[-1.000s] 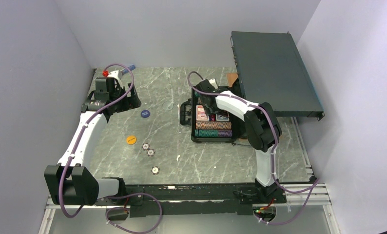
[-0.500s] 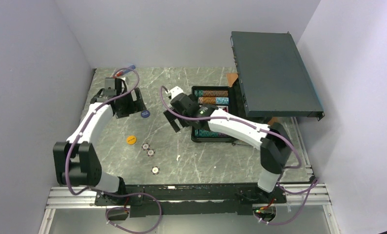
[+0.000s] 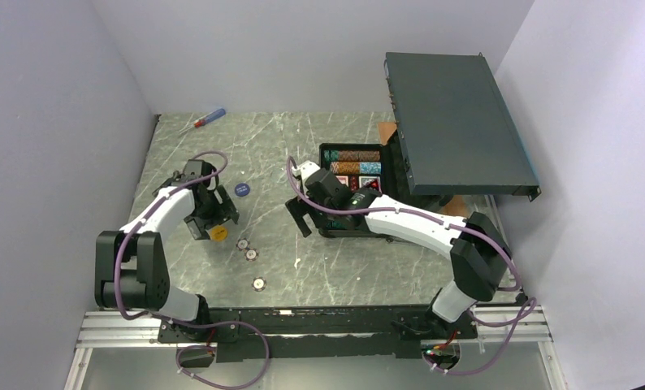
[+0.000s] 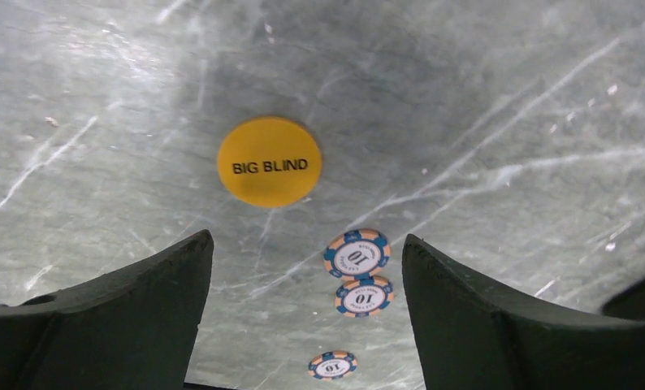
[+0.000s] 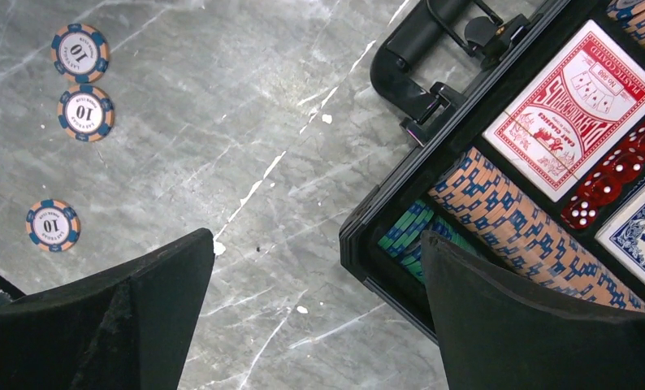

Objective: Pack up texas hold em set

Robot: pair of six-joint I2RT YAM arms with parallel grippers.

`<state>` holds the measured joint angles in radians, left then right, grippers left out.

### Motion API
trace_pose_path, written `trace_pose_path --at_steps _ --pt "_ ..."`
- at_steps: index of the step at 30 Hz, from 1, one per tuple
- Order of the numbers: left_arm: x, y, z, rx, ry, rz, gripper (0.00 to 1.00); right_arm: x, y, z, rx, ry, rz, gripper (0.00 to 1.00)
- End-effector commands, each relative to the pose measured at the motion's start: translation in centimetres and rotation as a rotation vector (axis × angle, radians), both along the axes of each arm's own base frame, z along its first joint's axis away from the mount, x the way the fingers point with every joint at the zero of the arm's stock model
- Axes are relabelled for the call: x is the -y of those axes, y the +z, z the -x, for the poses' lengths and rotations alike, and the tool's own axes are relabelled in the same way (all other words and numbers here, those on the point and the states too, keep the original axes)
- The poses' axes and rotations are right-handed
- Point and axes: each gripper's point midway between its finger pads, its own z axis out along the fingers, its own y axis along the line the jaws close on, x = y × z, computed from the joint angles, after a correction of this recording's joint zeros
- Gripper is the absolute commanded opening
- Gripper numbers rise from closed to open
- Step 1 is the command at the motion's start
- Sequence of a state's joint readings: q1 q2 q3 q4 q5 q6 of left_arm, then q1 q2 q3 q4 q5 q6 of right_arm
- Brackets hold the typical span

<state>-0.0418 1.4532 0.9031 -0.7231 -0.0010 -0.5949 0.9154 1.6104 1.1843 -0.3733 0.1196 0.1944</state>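
Holds left end effector wide open above yellow button; right end effector wide open, empty, over case rim.

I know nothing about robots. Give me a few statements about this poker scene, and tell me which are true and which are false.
1. The yellow button reads BIG BLIND. True.
2. The left hand is gripping a chip. False: it is open and empty.
3. Three striped chips lie loose on the table. True.
4. The case is shut. False: it stands open, with card decks and red dice showing.
5. The right hand is open. True.
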Motion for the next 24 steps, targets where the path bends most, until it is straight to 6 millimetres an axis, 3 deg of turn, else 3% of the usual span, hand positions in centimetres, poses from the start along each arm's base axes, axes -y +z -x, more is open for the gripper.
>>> trace_pose_path --at_steps 1,13,18,24 --pt "-1.9 0.2 -0.2 0.02 0.189 -0.085 0.86 -0.7 3.0 -0.2 0.069 0.011 -0.104 0.99" --pt "-2.2 -2.7 -0.4 -0.06 0.246 -0.071 0.82 1.4 3.0 0.0 0.11 -0.023 -0.074 0.99" --pt "-2.3 -3.6 -0.6 -0.067 0.236 -0.054 0.7 1.4 2.9 0.0 0.111 -0.023 -0.074 0.99" --pt "-2.8 -3.9 -0.4 -0.072 0.238 -0.082 0.73 1.3 3.0 -0.1 0.115 -0.022 -0.076 0.99"
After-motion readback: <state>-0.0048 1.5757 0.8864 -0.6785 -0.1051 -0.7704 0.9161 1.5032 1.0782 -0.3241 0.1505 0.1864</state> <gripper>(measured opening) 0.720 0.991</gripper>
